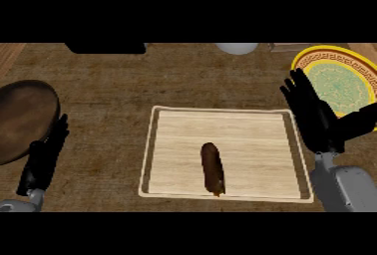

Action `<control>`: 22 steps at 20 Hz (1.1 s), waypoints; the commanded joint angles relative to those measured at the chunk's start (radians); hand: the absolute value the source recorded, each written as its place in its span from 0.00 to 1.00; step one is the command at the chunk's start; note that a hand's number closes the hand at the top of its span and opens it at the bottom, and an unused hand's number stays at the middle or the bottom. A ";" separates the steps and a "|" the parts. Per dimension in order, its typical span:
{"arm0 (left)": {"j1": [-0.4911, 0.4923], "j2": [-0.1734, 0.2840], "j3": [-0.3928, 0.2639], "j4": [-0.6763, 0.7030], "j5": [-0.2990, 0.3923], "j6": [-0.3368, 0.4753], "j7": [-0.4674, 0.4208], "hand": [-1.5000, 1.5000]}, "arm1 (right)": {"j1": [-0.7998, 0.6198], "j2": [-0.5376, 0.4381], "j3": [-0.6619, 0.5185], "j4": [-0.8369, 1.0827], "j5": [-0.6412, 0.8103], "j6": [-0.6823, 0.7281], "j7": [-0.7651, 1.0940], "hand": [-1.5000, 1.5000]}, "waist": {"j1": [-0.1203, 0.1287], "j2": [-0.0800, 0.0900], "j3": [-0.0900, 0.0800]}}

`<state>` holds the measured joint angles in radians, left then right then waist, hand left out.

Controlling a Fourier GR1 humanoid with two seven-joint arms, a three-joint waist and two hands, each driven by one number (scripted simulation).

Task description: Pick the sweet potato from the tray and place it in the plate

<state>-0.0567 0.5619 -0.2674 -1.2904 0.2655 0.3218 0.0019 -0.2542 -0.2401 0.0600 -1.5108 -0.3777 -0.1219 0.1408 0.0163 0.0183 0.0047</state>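
Note:
A long dark brown sweet potato (213, 168) lies lengthwise on the pale wooden tray (169, 130), a little below its middle. A round plate (340, 85) with a yellow patterned rim and green centre sits at the far right. My right hand (315, 117) is open, fingers straight and pointing up, between the tray's right edge and the plate, its thumb spread toward the plate. My left hand (44, 157) is open too, low at the left, well away from the tray. Neither hand touches the sweet potato.
A dark brown round dish (22, 119) lies at the left edge, just above my left hand. At the counter's far edge are a black object (106, 48) and a pale round object (237, 48). The counter top is rough brown wood.

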 commanded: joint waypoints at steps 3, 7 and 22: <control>-0.018 -0.033 0.004 -0.036 0.011 0.008 0.034 0.50 | -0.104 0.001 0.265 -0.051 0.160 0.055 0.139 1.00 | 0.008 -0.021 -0.008; -0.026 -0.076 -0.038 -0.049 0.017 -0.001 0.055 0.50 | -0.287 -0.227 0.411 -0.075 0.435 0.191 0.132 1.00 | 0.059 -0.077 -0.067; -0.037 -0.201 -0.057 -0.080 -0.010 0.076 0.109 0.50 | -0.137 -0.178 0.687 -0.113 0.684 0.210 0.011 0.00 | -0.013 -0.018 -0.006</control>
<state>-0.0907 0.4008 -0.3085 -1.3995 0.2765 0.3901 0.1355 -0.3633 -0.3931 0.6682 -1.6338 0.2316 0.0120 0.1367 0.0058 -0.0036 -0.0013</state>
